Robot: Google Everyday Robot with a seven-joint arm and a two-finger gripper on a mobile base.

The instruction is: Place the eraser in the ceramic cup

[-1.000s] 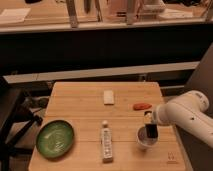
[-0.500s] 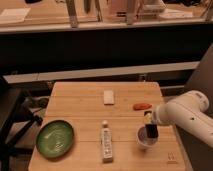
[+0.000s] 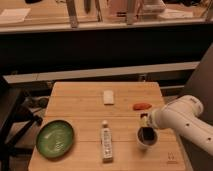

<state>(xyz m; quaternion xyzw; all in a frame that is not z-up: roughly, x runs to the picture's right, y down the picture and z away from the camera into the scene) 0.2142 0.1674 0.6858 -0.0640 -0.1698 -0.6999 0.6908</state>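
Gripper (image 3: 145,131) sits right over the ceramic cup (image 3: 146,138), blocking its mouth; open tabletop (image 3: 80,107) lies between eraser (image 3: 108,96) and green bowl (image 3: 56,138).

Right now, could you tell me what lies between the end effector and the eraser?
In the camera view, only bare wooden table separates the end effector, above the ceramic cup, from the eraser.

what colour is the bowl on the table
Green bowl, camera view; the gripper is over the cup.
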